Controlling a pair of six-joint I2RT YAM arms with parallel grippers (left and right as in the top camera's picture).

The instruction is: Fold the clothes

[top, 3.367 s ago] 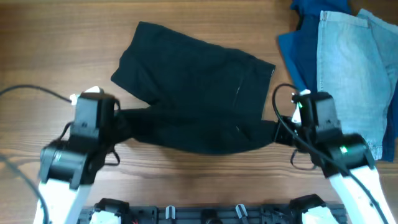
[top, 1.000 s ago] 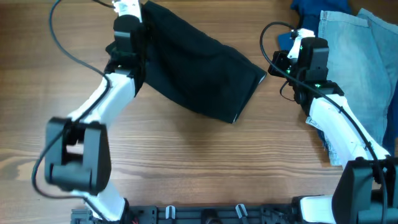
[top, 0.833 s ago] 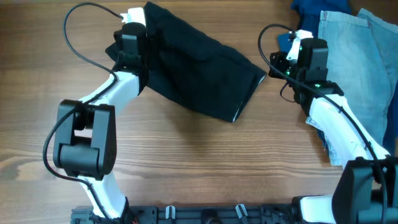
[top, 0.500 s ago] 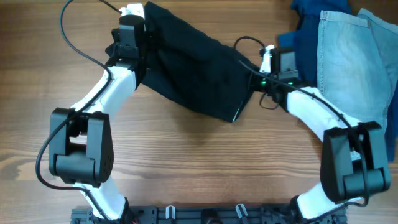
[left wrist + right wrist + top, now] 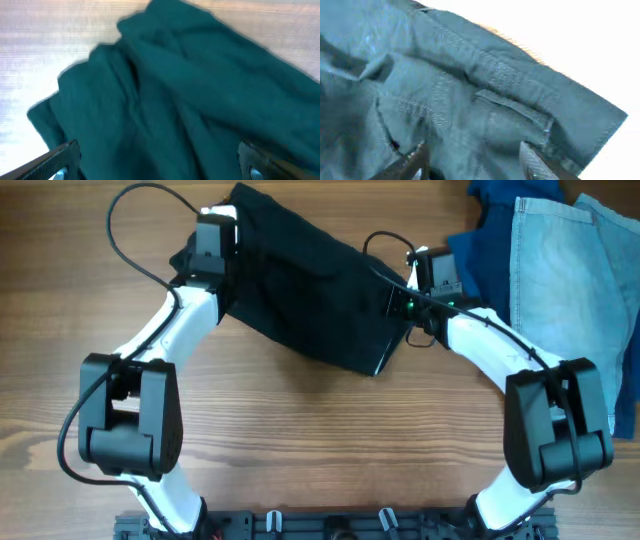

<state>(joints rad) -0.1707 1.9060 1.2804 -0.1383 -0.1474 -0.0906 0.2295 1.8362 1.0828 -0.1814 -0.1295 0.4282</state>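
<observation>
The left gripper (image 5: 157,146) stood spread wide, with nothing between its fingers (image 5: 62,156). The black shorts (image 5: 310,290) lay folded just ahead of and beneath them, the left end bunched into ridges. The cloth looked light and limp, likely to sag from any pinch, so the thicker seamed edge or the corners seemed the best hold. The right gripper (image 5: 474,147) was likewise parted, empty, close over the stitched hem at the shorts' right end. Beyond it to the right lay a deep-blue garment (image 5: 480,250) and stiffer-looking pale denim shorts (image 5: 565,290). The wooden table (image 5: 300,450) showed flat, bare wood behind both grippers.
</observation>
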